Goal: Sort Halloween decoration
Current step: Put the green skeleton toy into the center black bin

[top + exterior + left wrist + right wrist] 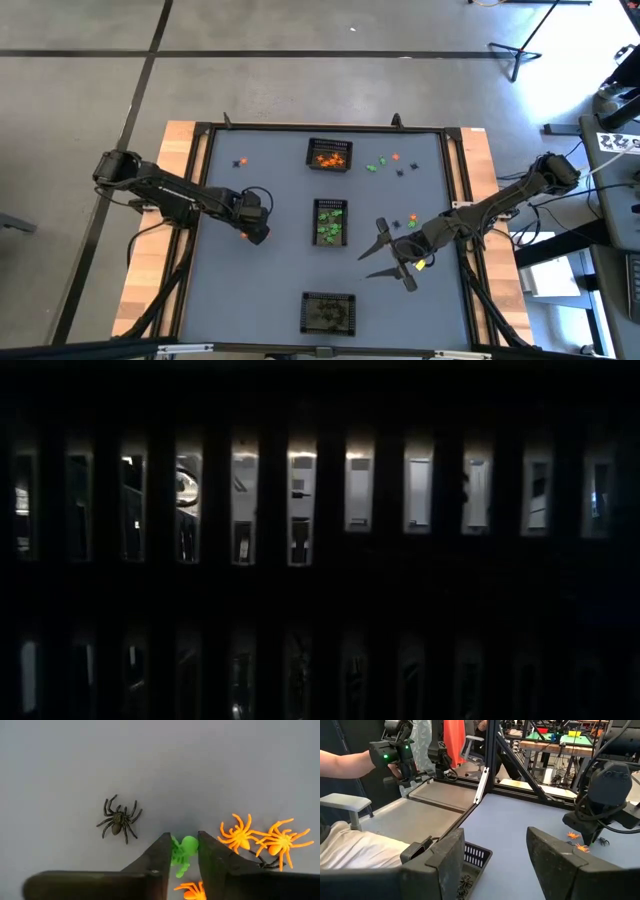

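Note:
My left gripper (256, 228) points down at the table's left-centre, shut on a tiny green skeleton figure (183, 853). Around it lie a black spider (119, 818) and orange spiders (239, 834) (280, 840). The right wrist view shows the left gripper (591, 838) from the side, with orange spiders (572, 835) at its tip. My right gripper (388, 256) hovers open right of centre, and its wrist view has the black basket (470, 862) under the fingers. More trinkets (376, 166) lie scattered near the far right. My left gripper pinches the green skeleton figure between its two fingers (161, 856), with the figure's head (190, 844) against one finger. The fingers come from above, pointing down. The figure sits at table level among the spiders; I cannot tell whether it is lifted clear.
Three black mesh baskets stand in a row down the table's middle: one with orange pieces (330, 155), one with green pieces (330, 222), one with dark pieces (328, 312). A person's arm (345, 762) shows beyond the table's edge. Dark mesh blocks the low view.

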`<act>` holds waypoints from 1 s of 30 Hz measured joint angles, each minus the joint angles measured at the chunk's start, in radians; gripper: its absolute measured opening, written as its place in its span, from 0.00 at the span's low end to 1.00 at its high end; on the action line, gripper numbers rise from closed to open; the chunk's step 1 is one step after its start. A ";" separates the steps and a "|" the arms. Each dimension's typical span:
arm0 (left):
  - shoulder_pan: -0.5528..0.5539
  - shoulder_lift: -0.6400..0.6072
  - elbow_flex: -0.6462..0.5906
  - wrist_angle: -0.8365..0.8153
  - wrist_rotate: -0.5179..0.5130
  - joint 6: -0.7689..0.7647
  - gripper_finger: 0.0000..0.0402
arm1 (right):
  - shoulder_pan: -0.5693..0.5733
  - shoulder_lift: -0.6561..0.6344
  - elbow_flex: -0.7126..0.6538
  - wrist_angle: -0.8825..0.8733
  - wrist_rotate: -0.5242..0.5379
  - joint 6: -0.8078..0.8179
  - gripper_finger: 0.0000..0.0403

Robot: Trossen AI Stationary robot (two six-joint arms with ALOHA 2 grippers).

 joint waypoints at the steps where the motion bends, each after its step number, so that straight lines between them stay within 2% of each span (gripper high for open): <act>1: 0.000 0.000 -0.001 0.001 -0.003 0.000 0.13 | 0.000 0.000 0.000 0.000 0.000 0.000 0.53; 4: 0.000 0.001 -0.003 -0.002 -0.009 0.001 0.04 | 0.000 0.000 0.000 0.000 0.000 0.000 0.53; 6: -0.001 0.001 -0.002 0.000 -0.019 0.006 0.02 | 0.000 0.000 0.000 0.000 0.000 0.000 0.53; 12: -0.010 0.004 0.041 -0.037 -0.071 0.049 0.00 | 0.000 0.000 0.000 0.000 0.000 0.000 0.53; 21: -0.053 0.003 0.302 -0.207 -0.243 0.108 0.01 | 0.000 0.000 0.000 -0.004 0.000 0.000 0.53; 25: -0.072 0.001 0.372 -0.211 -0.255 0.145 0.00 | 0.000 0.001 0.000 -0.011 0.000 0.011 0.53; 30: -0.091 0.001 0.363 -0.224 -0.229 0.158 0.00 | 0.000 0.001 0.000 -0.033 0.000 0.025 0.53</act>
